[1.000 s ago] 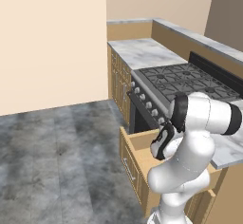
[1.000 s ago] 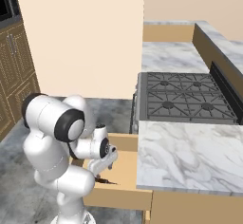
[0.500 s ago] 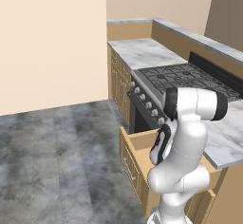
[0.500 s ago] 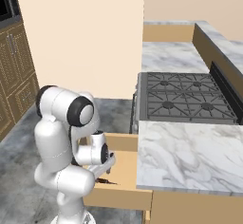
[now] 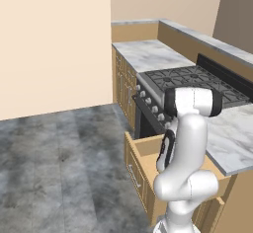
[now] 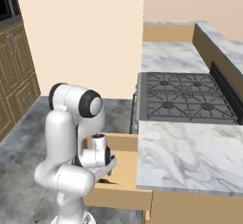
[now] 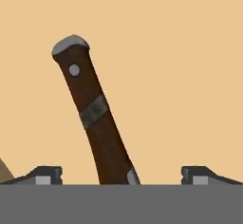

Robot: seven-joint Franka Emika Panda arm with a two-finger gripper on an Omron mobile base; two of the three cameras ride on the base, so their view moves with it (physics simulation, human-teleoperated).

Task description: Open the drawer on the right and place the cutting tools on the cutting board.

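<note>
Hand view: the hand (image 7: 121, 176) has dropped into the open drawer (image 6: 124, 161), fingers spread wide around the dark-handled knife (image 7: 94, 114), ready to grasp.

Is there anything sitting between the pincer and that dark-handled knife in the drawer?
Nothing visible does. In the hand view the pincer is open, one fingertip on each side of the dark-handled knife, which lies flat on the bare floor of the drawer. No other tool overlaps the handle.
</note>
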